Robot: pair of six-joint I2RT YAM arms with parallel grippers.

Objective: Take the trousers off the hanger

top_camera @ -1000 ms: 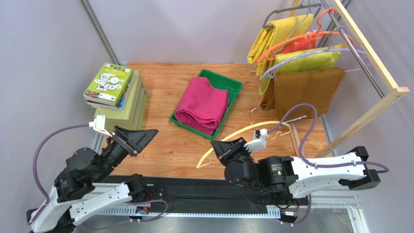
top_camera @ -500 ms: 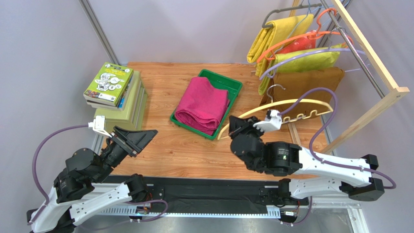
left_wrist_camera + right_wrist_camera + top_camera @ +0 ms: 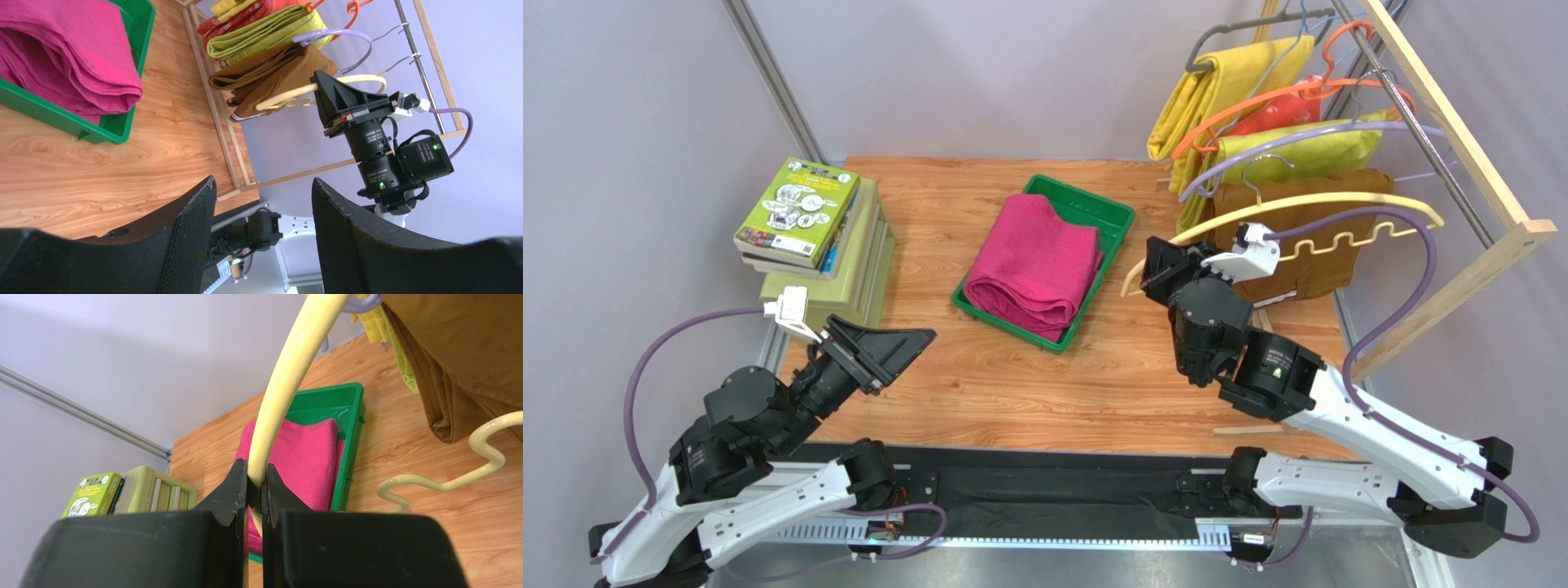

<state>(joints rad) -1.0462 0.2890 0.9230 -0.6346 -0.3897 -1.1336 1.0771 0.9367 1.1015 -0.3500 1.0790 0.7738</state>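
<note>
Looking across the tabletop (image 3: 1014, 368) and the rack (image 3: 1443, 303) on its right side, the big news is in the tray (image 3: 1114, 218): the trousers (image 3: 1032, 263) lie there folded, well apart from the hanger (image 3: 1339, 202). So the removal itself looks done, folks. The hanger is bare and up in the air in front of the brown garment (image 3: 1308, 263) on the rack. It is pinched near its left end by the right claw (image 3: 1157, 276), jaws clamped tight on the cream bar; the right wrist view shows that plainly. What's left, by my call, is only parking the hanger, on the rail or down on the wood. The left claw (image 3: 897, 347) hovers over the near left of the tabletop, jaws well apart, holding nothing. Hard to make out: whether the hanger's hook is over the rail or short of it. The hanger's far end is also cut off in the right wrist view.
</note>
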